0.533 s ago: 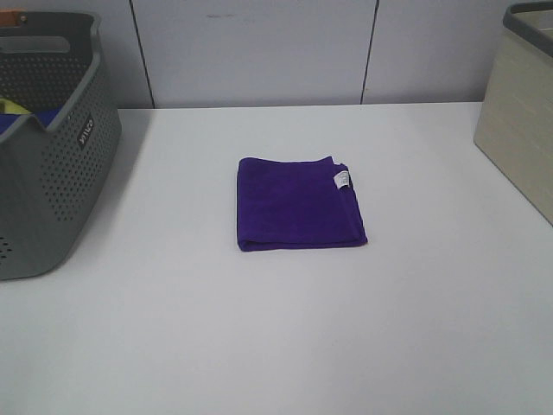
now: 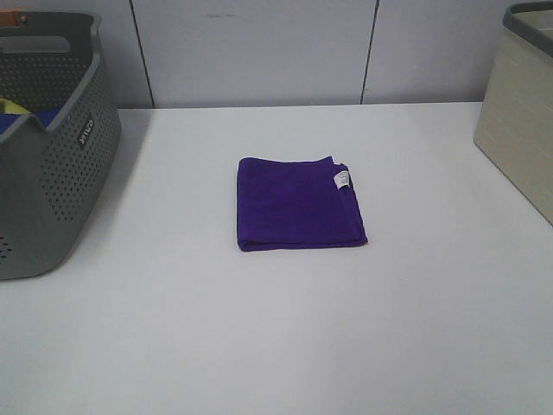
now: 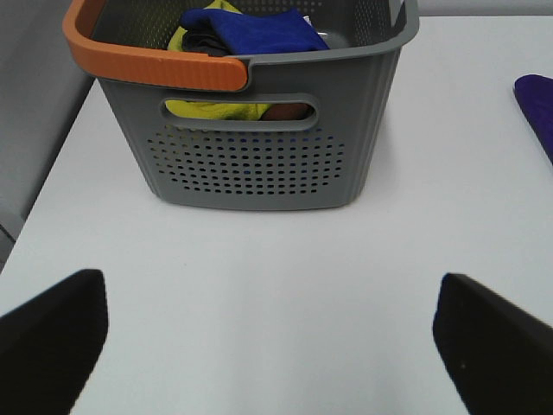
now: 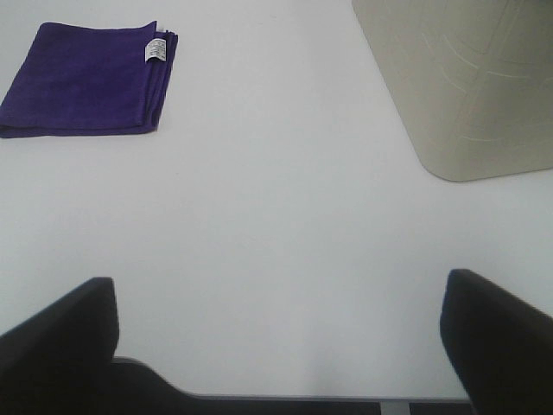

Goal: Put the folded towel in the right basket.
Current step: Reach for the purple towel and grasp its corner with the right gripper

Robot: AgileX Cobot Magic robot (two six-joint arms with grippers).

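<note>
A folded purple towel point(image 2: 298, 205) with a small white tag lies flat in the middle of the white table point(image 2: 276, 346); it also shows in the right wrist view point(image 4: 85, 78), and its edge shows in the left wrist view point(image 3: 537, 108). The beige right basket point(image 2: 521, 104) stands at the table's right edge, also in the right wrist view point(image 4: 467, 78). Neither gripper shows in the exterior high view. My left gripper point(image 3: 272, 341) is open and empty above bare table. My right gripper point(image 4: 276, 337) is open and empty near the table's front edge.
A grey perforated basket point(image 2: 47, 138) with an orange handle stands at the left, holding blue and yellow cloths point(image 3: 242, 35). A panelled wall runs behind the table.
</note>
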